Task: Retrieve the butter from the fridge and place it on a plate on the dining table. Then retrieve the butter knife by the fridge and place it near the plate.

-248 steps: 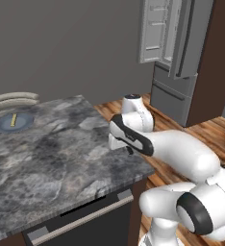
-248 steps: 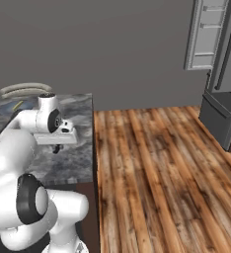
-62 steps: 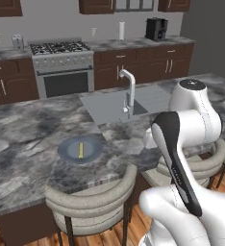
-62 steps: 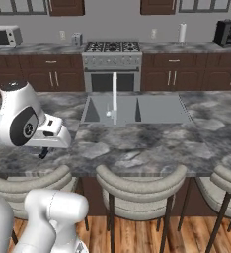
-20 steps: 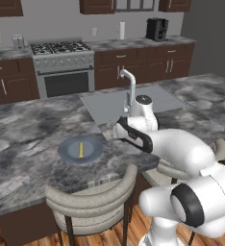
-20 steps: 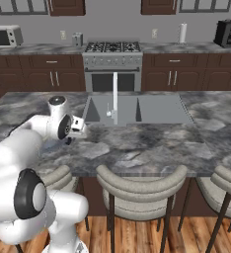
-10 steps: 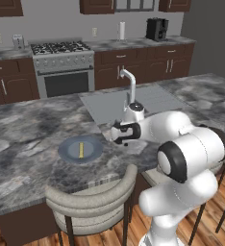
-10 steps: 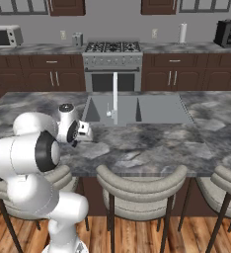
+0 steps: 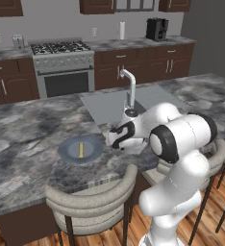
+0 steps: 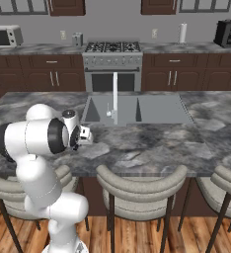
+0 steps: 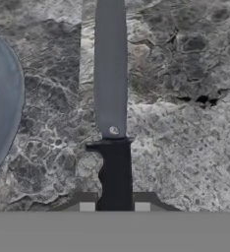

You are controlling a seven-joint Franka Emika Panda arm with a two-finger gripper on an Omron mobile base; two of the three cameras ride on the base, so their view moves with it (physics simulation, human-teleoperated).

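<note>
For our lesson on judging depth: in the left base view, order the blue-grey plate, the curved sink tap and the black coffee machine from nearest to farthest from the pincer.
1. Blue-grey round plate, just left of the pincer.
2. Curved grey sink tap, behind it.
3. Black coffee machine, on the back counter.

no readable text, no labels, no brand marks, no numbers, no signs on anything
</note>
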